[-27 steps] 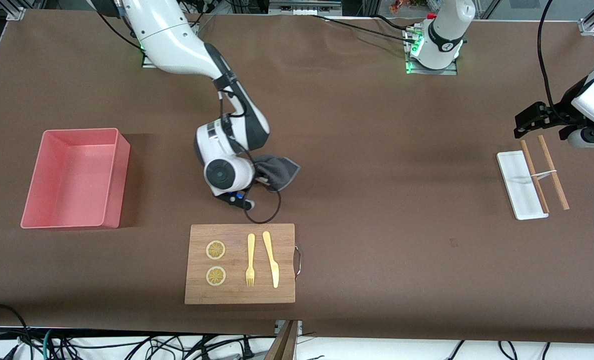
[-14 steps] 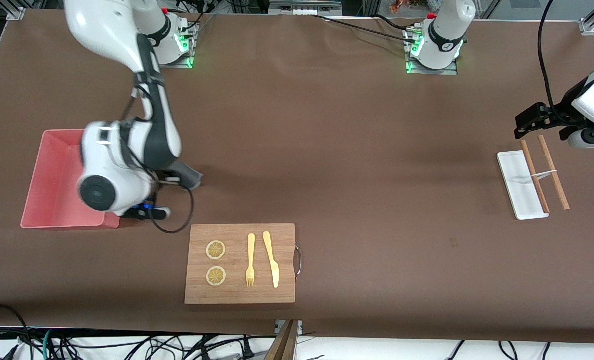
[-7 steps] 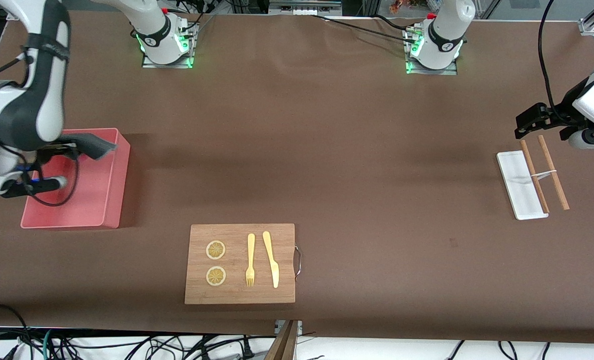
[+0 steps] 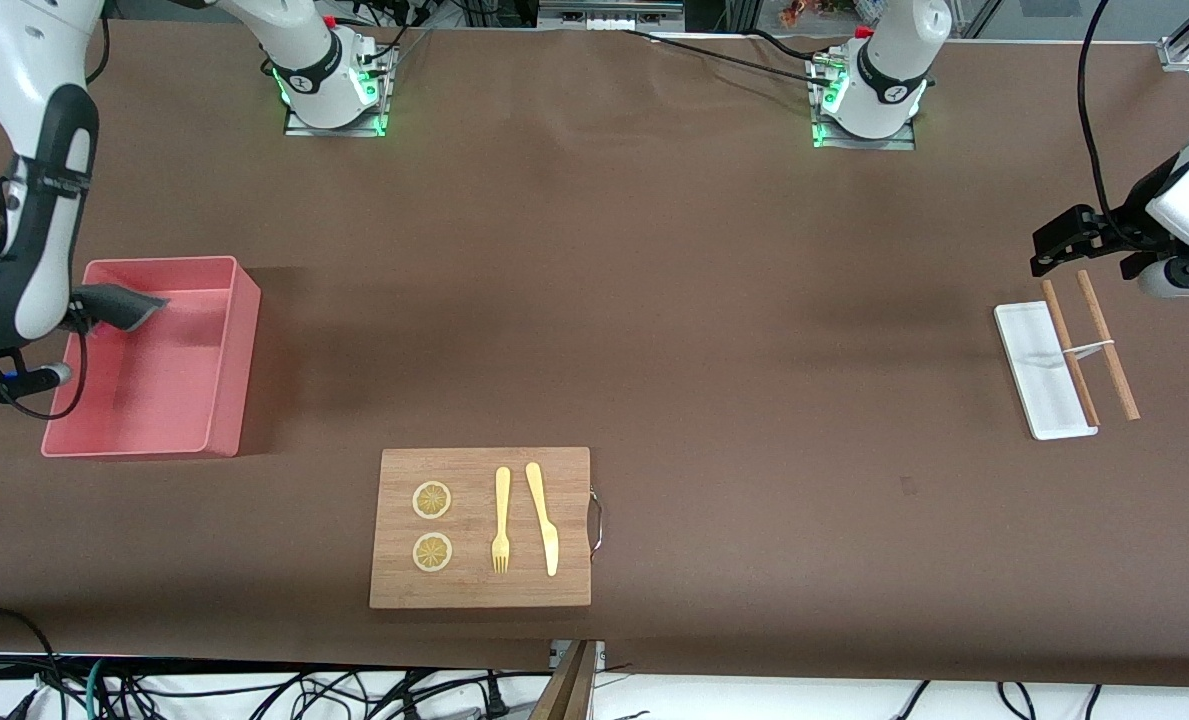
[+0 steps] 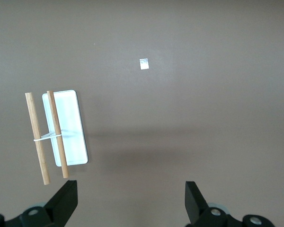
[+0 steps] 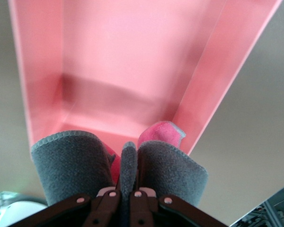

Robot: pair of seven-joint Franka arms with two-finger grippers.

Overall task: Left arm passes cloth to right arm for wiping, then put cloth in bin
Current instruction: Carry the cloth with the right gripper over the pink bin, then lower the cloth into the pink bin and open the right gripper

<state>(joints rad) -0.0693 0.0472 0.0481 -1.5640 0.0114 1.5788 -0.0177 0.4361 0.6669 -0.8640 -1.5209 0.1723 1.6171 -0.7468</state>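
My right gripper point(image 4: 82, 312) is shut on the dark grey cloth point(image 4: 124, 304) and holds it over the pink bin point(image 4: 239, 340), above the corner away from the front camera at the right arm's end of the table. In the right wrist view the cloth point(image 6: 170, 170) bulges on both sides of the shut right gripper point(image 6: 125, 189), with the bin point(image 6: 217, 80) below it. My left gripper point(image 4: 1079, 262) is open and empty, waiting over the left arm's end of the table; in the left wrist view the left gripper point(image 5: 130, 191) has its fingers wide apart.
A white oblong tray point(image 4: 1039, 375) with two banded wooden sticks point(image 4: 1109, 345) lies under the left gripper. A wooden board point(image 4: 479, 590) carries a fork point(image 4: 501, 520), a knife point(image 4: 544, 515) and two lemon slices point(image 4: 432, 500) near the front edge.
The right arm has swung with the cloth from the table's middle toward its own end, and the cloth now hangs over the bin. The left arm has not moved.
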